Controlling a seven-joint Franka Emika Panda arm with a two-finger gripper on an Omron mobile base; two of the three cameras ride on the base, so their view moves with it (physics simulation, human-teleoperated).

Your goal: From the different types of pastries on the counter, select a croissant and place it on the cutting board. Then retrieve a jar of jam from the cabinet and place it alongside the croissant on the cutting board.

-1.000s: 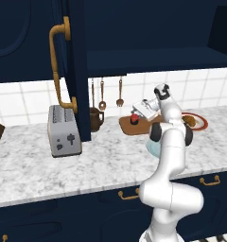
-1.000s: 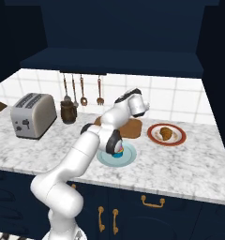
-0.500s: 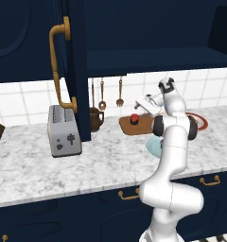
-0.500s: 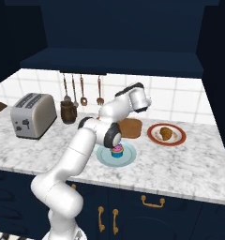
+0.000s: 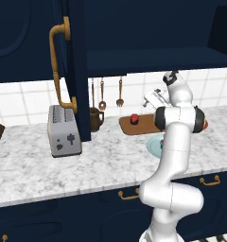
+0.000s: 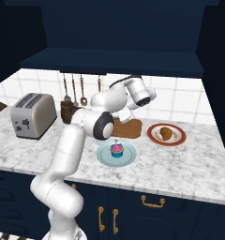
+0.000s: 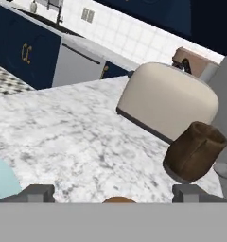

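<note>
Jam jar on the cutting board, croissant on the red-rimmed plate, gripper raised and empty.

The counter (image 5: 87, 165) runs left to right, and the cutting board (image 5: 136, 126) lies lengthwise along it by the wall. From the left base camera the jar of jam (image 5: 134, 118) stands upright on the board. The right base camera shows the croissant (image 6: 166, 133) on the red-rimmed plate (image 6: 154, 136) and the cupcake (image 6: 116, 149) on the pale blue plate (image 6: 105, 157). The gripper (image 5: 152, 98) hangs above the board; in the hand camera its fingertips (image 7: 38, 193) stand wide apart with nothing between, facing the toaster (image 7: 167, 100) and a brown mug (image 7: 193, 151).
</note>
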